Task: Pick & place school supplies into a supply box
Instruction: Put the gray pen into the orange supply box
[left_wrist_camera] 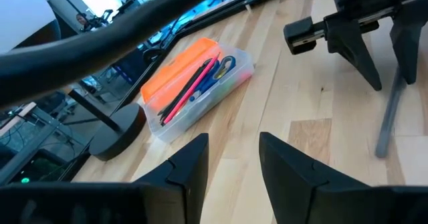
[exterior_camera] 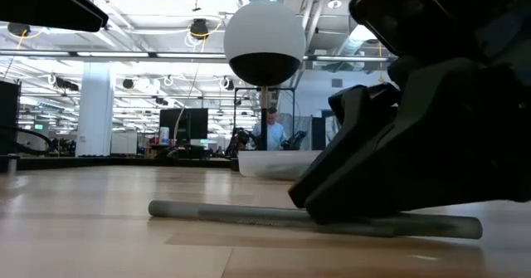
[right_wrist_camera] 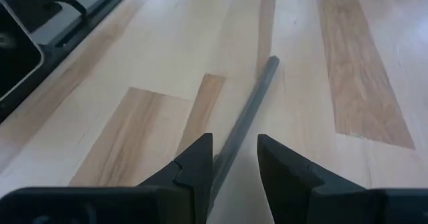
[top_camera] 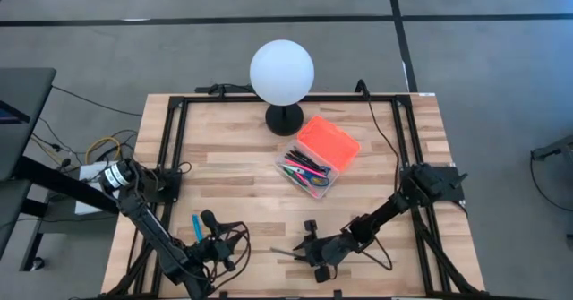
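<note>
The supply box [top_camera: 318,157] sits open right of the table's centre. It has a clear body, and its orange lid [left_wrist_camera: 180,67] is laid back; pink, black and green pens and blue-handled scissors lie inside. A grey pen [right_wrist_camera: 254,97] lies flat on the wood near the front edge. My right gripper [right_wrist_camera: 234,160] is open and low over it, with one finger on either side of the pen. A blue pen [top_camera: 195,227] lies by my left gripper [left_wrist_camera: 233,157], which is open above bare wood at the front left. My right gripper straddles the grey pen [right_wrist_camera: 231,140] toward one end, coming down at a slant with a finger on each side. The pen lies flat on the table [exterior_camera: 249,214]. It passes close to one finger [right_wrist_camera: 197,160]; I cannot tell whether that finger touches it.
A white globe lamp [top_camera: 282,72] on a black base [left_wrist_camera: 117,134] stands behind the box near the far edge. Black frame rails run along the table's sides, and cables trail by both arm bases. Bare wood lies between the box and the grippers.
</note>
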You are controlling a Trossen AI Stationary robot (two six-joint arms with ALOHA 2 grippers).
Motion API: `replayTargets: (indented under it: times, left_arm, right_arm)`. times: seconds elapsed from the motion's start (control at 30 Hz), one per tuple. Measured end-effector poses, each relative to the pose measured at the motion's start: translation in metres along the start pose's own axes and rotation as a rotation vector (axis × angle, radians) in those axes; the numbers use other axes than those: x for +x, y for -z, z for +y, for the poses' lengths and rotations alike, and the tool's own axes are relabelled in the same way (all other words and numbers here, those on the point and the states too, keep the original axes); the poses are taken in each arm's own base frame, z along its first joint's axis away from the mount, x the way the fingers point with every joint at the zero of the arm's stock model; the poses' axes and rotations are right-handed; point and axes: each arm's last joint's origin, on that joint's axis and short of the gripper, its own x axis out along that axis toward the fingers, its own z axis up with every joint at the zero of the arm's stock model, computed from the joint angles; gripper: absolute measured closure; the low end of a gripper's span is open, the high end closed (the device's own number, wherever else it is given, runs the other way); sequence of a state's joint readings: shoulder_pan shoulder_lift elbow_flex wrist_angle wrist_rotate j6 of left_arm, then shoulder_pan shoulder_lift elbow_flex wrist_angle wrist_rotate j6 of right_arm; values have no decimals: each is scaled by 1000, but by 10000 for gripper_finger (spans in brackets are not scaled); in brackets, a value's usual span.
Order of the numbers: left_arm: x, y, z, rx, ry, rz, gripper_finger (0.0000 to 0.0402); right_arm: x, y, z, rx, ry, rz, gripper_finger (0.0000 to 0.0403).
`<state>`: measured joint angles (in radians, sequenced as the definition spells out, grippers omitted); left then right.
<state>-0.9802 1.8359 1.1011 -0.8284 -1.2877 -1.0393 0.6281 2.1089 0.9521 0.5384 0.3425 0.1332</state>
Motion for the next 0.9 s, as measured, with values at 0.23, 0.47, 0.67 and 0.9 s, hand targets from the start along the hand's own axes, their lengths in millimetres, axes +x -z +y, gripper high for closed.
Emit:
replayTargets:
  times: [0.23,0.47,0.67,0.9]
  left_arm:
    - [0,0,0,0,2,4,274]
    - [0,0,0,0,4,7,274]
    - [0,0,0,0,4,7,274]
    - [0,0,-1,-7,14,18,274]
  right_arm:
    - [3,-3,0,29,32,145,295]
    - [3,-7,5,10,43,229,336]
    - [3,-11,5,2,53,288,374]
    - [-8,-15,2,-2,68,358,396]
